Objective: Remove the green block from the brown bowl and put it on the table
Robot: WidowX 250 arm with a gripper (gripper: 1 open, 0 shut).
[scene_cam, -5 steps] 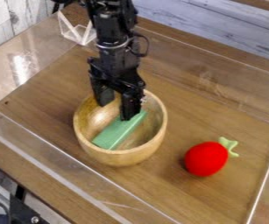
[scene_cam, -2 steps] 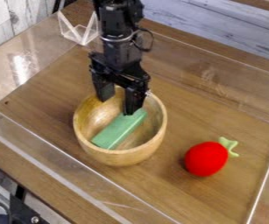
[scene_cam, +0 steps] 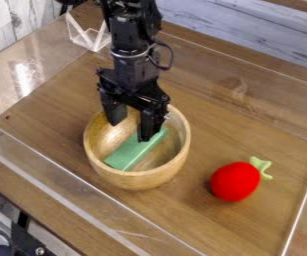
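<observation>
Little has shifted since a second ago: hand hangs wide, empty, over the brown bowl, green block inside against its wall. Closing off-center could skid it along the bowl's floor.

The scene is seen by a single camera, set high beyond one corner of the table and tilted steeply down; the tabletop is viewed diagonally and from fairly near; its clear border wall is cut off at the frame's lower edge.
</observation>
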